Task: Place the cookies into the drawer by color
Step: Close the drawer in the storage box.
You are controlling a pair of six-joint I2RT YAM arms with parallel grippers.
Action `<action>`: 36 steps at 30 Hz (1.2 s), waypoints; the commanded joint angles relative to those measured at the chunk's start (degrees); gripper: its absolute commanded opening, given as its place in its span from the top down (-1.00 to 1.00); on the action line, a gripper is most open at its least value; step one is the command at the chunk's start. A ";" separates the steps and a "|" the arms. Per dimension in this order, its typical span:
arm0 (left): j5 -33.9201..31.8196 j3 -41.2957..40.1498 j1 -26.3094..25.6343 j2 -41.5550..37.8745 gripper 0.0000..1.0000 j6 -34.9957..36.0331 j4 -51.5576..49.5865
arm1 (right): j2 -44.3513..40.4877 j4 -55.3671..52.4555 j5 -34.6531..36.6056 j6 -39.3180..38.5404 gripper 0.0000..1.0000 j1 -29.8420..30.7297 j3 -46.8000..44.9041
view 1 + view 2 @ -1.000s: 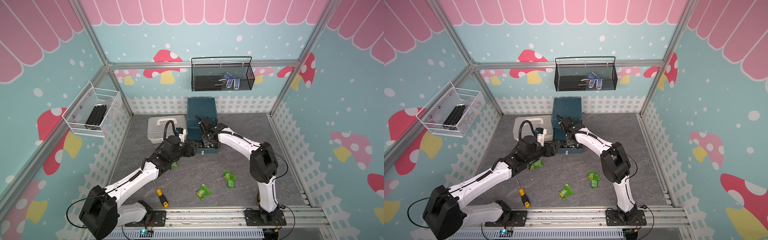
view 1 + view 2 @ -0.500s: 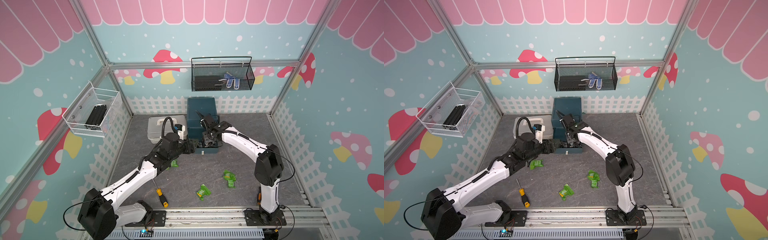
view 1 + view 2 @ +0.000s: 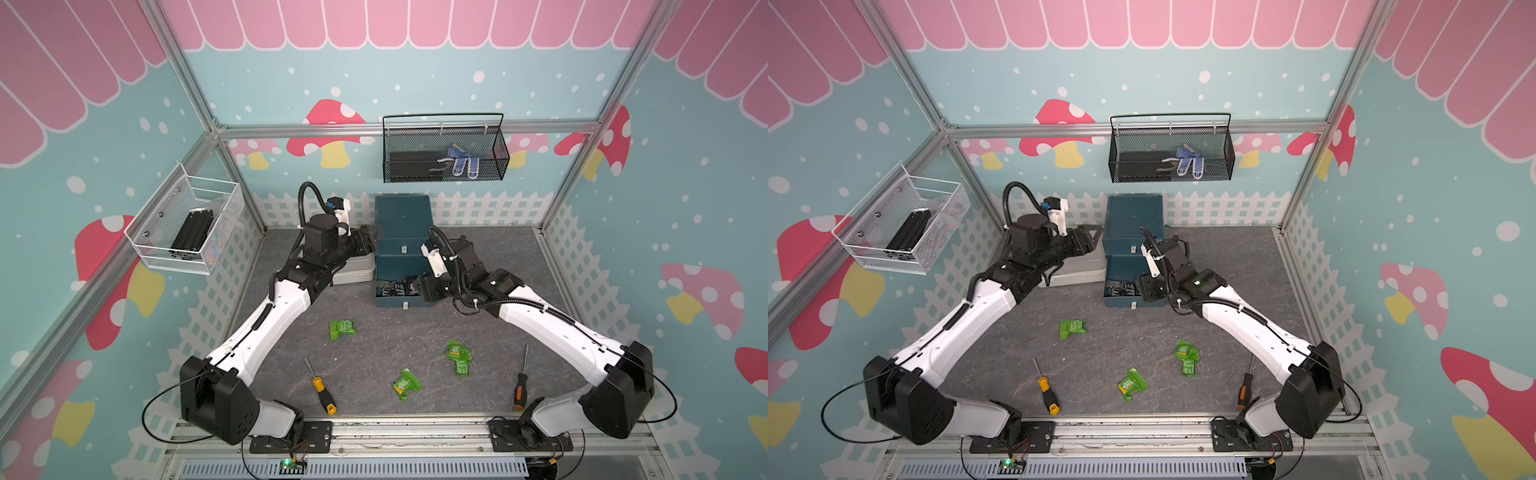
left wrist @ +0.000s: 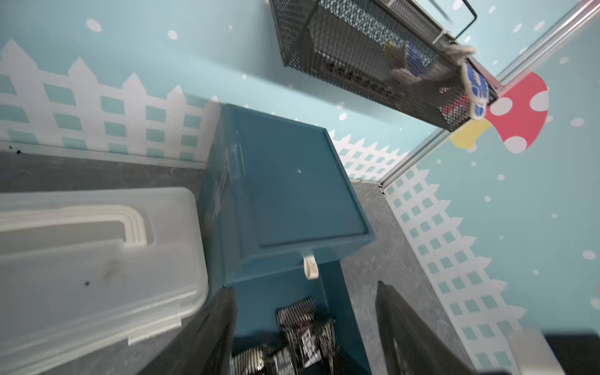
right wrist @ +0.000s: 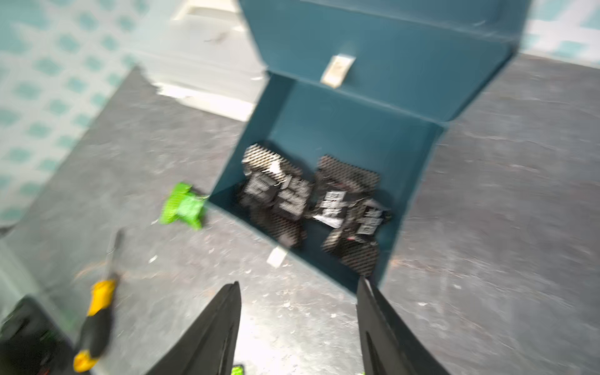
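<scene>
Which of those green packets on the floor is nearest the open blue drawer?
The lone green packet just off the open drawer's left front corner; the other green packets lie farther out toward the front.

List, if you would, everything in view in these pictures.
Cabinet: one, teal, by the back wall.
Drawer: one, teal, pulled out of the cabinet.
Black cookies: about four, in the open drawer.
Green cookies: four, on the floor in front of the cabinet.
Screwdrivers: two, yellow-black and orange-black handles, near the front edge.
Case: one, pale grey, beside the cabinet.
Mesh basket: one, black, on the back wall.
Glove: one, blue and white, in the mesh basket.
Wire basket: one, white, on the left wall, holding something black.
Left gripper: black, open, empty, beside the cabinet.
Right gripper: black, open, empty, at the drawer.
</scene>
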 commanded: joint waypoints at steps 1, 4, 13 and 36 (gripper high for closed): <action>5.07 6.84 2.44 6.87 -0.31 1.76 -4.54 | -2.13 7.44 -11.24 -4.30 -0.17 1.29 -7.88; 6.87 16.56 3.45 14.74 -0.24 3.26 -8.19 | -3.56 14.41 -14.77 -5.79 -0.15 2.48 -14.10; 5.72 34.69 3.65 31.70 -0.11 4.69 -15.70 | 3.42 20.83 -14.75 -10.86 0.02 3.86 -17.57; 2.18 34.30 2.07 38.32 0.30 8.19 -19.52 | 17.98 24.89 -4.26 -18.19 0.09 0.93 -7.00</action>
